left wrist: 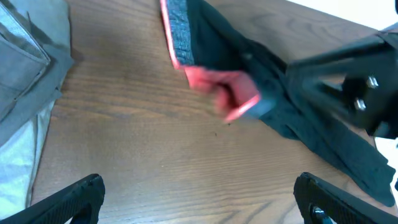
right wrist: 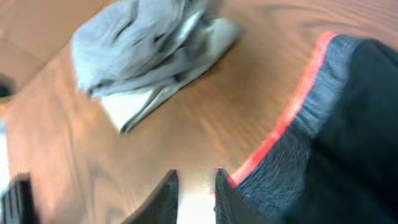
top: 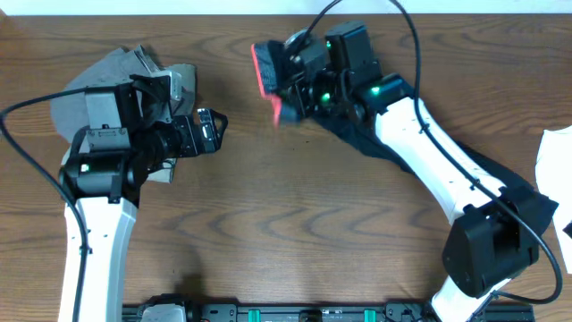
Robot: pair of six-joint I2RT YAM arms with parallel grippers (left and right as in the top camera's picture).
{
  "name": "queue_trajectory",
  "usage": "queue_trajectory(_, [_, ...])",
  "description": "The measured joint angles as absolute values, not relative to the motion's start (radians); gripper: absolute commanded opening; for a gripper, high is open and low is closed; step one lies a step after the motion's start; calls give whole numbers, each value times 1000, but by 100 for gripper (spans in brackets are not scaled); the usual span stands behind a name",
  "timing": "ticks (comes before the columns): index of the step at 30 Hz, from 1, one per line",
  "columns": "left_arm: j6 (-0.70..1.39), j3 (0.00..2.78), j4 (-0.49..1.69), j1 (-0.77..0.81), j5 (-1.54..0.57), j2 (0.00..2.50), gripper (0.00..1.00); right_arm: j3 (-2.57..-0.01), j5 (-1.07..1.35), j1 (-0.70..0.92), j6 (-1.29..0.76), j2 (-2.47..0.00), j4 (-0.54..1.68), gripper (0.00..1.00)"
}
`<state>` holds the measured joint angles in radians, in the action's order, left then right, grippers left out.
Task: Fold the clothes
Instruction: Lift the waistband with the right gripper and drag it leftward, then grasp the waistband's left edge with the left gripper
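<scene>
Overhead, left fingers (top: 209,121): spread wide with nothing between them, above bare surface (top: 286,215).
Overhead, trousers (top: 94,80): a folded grey and khaki heap behind the left fingers, partly under that arm.
Overhead, right fingers (top: 288,97): mostly hidden under the wrist, so the gap could not be judged from here.
Overhead, leggings (top: 357,139): dark cloth ran from just beside the right fingers back under the right arm (top: 429,161). The grey waistband (top: 264,67) with its red edge stood bunched right at the fingertips.

Left wrist, left fingers (left wrist: 81,196): both tips sat far apart at the lower corners, gripping nothing.
Left wrist, leggings (left wrist: 292,106): well ahead of the fingers and to their right. The waistband (left wrist: 180,37) was tilted and its red edge blurred.
Left wrist, trousers (left wrist: 25,74): ahead of the fingers on their left.

Right wrist, right fingers (right wrist: 168,199): a narrow gap, and only pale surface (right wrist: 186,124) showed through it.
Right wrist, leggings (right wrist: 367,124): just beside the right-hand finger, outside the gap. The red edge of the waistband (right wrist: 311,143) touched or nearly touched that finger.
Right wrist, trousers (right wrist: 143,43): well ahead of the fingers.
</scene>
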<state>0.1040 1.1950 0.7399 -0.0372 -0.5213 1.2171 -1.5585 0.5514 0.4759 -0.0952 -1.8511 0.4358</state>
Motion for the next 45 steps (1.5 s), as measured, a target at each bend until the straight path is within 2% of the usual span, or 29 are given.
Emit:
queue_trajectory(2, [102,1195,740,-37,-521,1225,98,-1559,581,482,-56,-1851,454,52])
queue_trajectory(6, [89,1195,741,-37,-521,1226,98,-1559,565,463,-18,-1851,468,71])
queue_trajectory(7, [81,1195,745,-37,-521,1226,98,-1559,544,450,-23,-1851,471,73])
queue_trajectory(15, [56,1195,774,-6,-521,1283,98,-1558,268,230,-121,-1851,661,76])
queue_trajectory(21, [44,1195,781,144,-522,1456,98,-1557,178,115,-141,-1851,751,77])
queue_trajectory(26, [37,1195,774,265,-498,1636,99,-1557,160,88,-160,-1851,810,79])
queue_trajectory(29, [60,1195,759,299,-486,1735,89,-1557,157,85,-204,-1851,873,79])
queue_trajectory(36, [132,1194,736,316,-484,1892,90,-1557,156,85,-256,-1851,936,80])
queue_trajectory(42, [235,1193,633,316,-517,1919,89,-1557,160,85,-266,-1851,938,80])
queue_trajectory(45, [339,1193,564,318,-538,1921,80,-1557,160,85,-271,-1851,938,80])
